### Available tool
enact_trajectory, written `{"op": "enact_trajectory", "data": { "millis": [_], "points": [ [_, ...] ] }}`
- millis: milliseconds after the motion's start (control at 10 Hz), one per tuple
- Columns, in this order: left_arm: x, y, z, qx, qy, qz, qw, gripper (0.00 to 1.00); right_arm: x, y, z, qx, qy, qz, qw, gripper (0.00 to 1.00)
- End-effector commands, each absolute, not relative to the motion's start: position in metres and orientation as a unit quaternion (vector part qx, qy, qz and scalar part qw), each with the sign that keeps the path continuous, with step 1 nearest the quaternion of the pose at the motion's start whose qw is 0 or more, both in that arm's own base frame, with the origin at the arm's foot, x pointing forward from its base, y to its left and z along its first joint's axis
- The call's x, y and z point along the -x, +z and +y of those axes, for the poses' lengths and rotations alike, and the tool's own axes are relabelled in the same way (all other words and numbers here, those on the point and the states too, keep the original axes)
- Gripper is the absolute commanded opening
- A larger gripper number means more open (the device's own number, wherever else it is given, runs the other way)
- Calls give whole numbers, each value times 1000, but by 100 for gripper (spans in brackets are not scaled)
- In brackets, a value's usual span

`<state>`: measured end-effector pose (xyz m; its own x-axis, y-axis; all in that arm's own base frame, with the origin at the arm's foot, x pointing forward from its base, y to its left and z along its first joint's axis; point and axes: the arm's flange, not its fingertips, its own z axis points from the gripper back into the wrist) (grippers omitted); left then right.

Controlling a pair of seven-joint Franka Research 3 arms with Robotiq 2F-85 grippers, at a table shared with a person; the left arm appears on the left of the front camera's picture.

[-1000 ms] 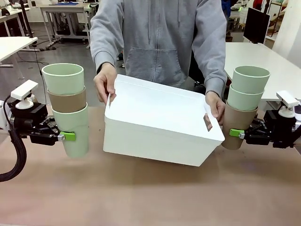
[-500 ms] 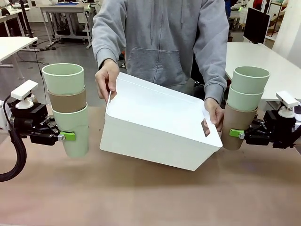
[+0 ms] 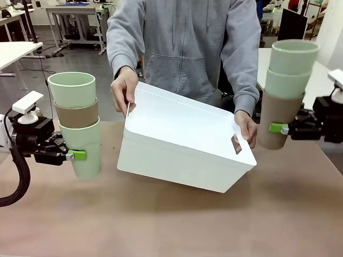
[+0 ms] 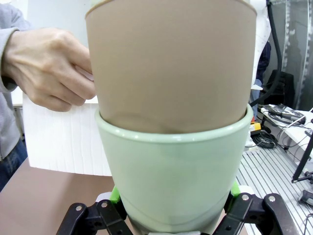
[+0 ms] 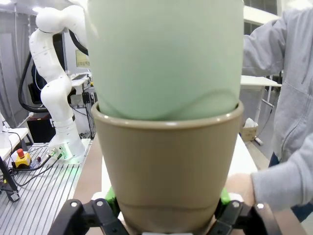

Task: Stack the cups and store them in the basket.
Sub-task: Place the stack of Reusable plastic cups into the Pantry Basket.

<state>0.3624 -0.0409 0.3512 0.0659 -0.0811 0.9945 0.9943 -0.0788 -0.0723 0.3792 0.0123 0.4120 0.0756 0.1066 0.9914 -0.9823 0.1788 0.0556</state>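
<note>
My left gripper (image 3: 75,155) is shut on a stack of three cups (image 3: 77,120) at the table's left: mint at the bottom, tan in the middle, mint on top. The left wrist view has the mint bottom cup (image 4: 173,181) between the pads, the tan cup (image 4: 171,63) nested in it. My right gripper (image 3: 278,128) is shut on a second stack (image 3: 284,91), tan at the bottom with two mint cups inside, held high at the right. That tan cup (image 5: 168,166) fills the lower middle of the right wrist view. A person holds the white basket (image 3: 182,142) tilted above the table's middle, one hand (image 3: 124,88) on each end.
The brown table (image 3: 171,225) runs bare along the front. The person's right-side hand (image 3: 247,128) at the basket's handle slot is close to my right stack. White tables and office gear stand behind.
My right gripper has lifted its stack upward and a little to the right. The person has tilted and shifted the basket slightly. The left arm has not moved.
</note>
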Motion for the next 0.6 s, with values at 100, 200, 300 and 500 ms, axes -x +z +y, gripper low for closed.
{"op": "enact_trajectory", "data": {
  "millis": [100,200,300,500],
  "points": [
    [-362,354,-39,516,-523,-448,511,87,-383,468,58,-395,482,-451,638,84],
    [-362,354,-39,516,-523,-448,511,87,-388,483,78,-374,490,-439,654,84],
    [-362,354,-39,516,-523,-448,511,87,-393,494,98,-352,504,-426,664,84],
    [-362,354,-39,516,-523,-448,511,87,-411,497,147,-304,526,-392,691,84]
  ]
}}
